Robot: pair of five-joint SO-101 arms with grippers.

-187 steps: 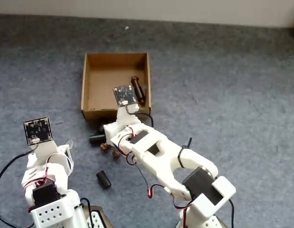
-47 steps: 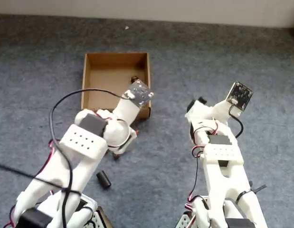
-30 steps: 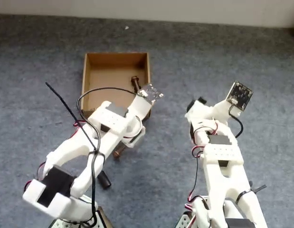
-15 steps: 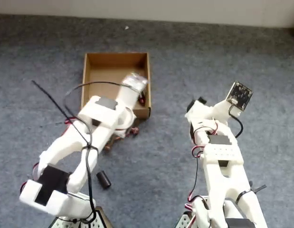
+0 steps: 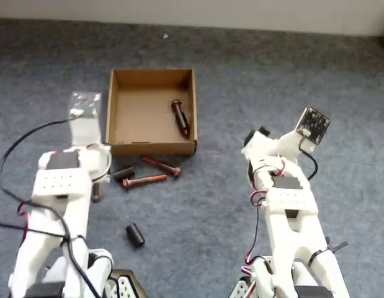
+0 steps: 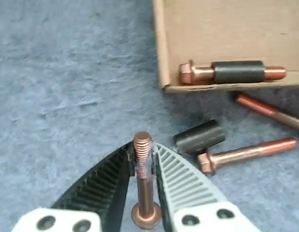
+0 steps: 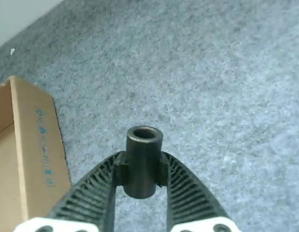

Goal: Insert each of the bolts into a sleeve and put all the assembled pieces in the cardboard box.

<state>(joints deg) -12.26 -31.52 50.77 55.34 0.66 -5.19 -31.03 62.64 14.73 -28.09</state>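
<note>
While one assembled piece lies inside the cardboard box, each arm holds a part.
The left claw pinches a bolt, the right claw a sleeve; two loose bolts lie on the carpet just outside the box.

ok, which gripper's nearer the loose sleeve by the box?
Left. Left gripper, holding a bolt, is just beside that sleeve; right gripper is well off past the box's opposite side.
</note>
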